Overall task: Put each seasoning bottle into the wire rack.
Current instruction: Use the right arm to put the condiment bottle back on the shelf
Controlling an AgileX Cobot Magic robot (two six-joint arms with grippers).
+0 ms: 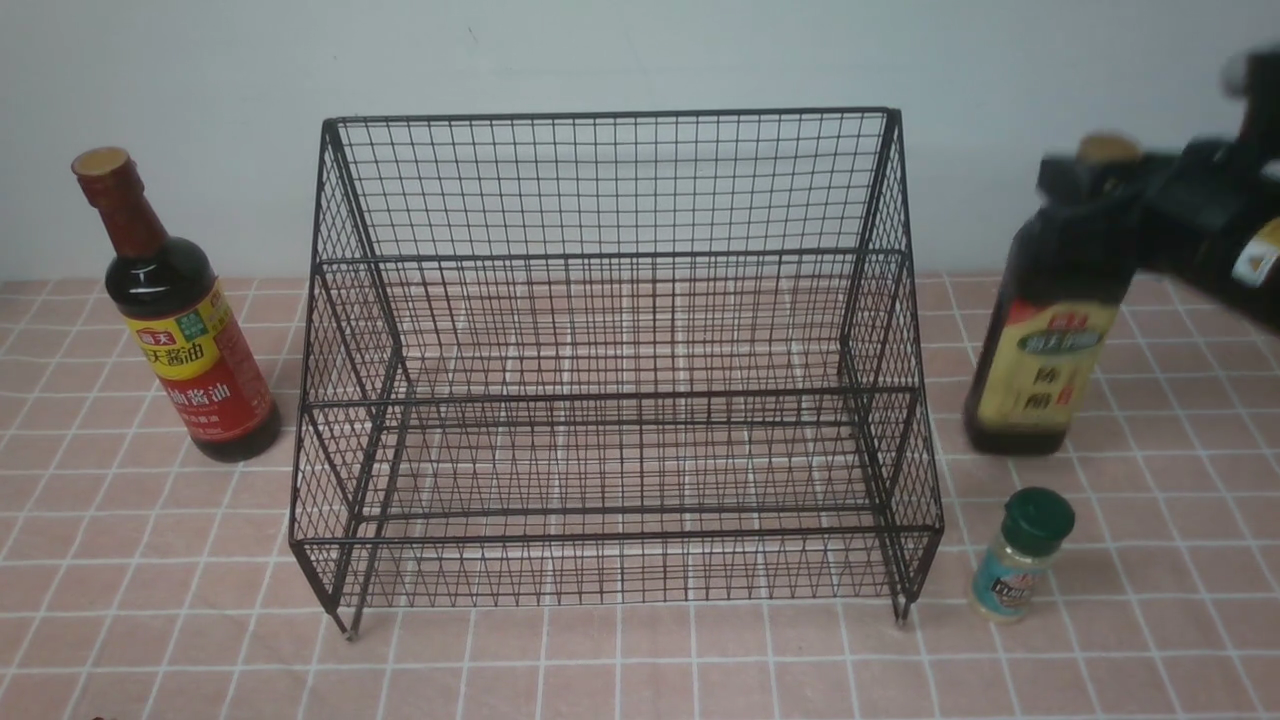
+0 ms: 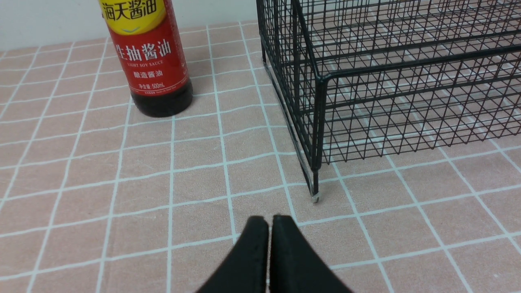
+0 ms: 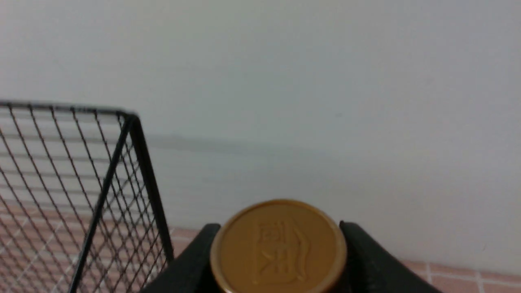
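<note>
The right pincer (image 3: 279, 228) is straddling the gold cap (image 1: 1108, 148) of the upright square bottle (image 1: 1050, 370) standing right of the wire rack (image 1: 610, 180), jaws flanking it, firm grip not determinable.

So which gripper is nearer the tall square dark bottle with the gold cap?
Right. The right gripper flanks its cap; the left gripper is by the black wire rack's left front leg.
</note>
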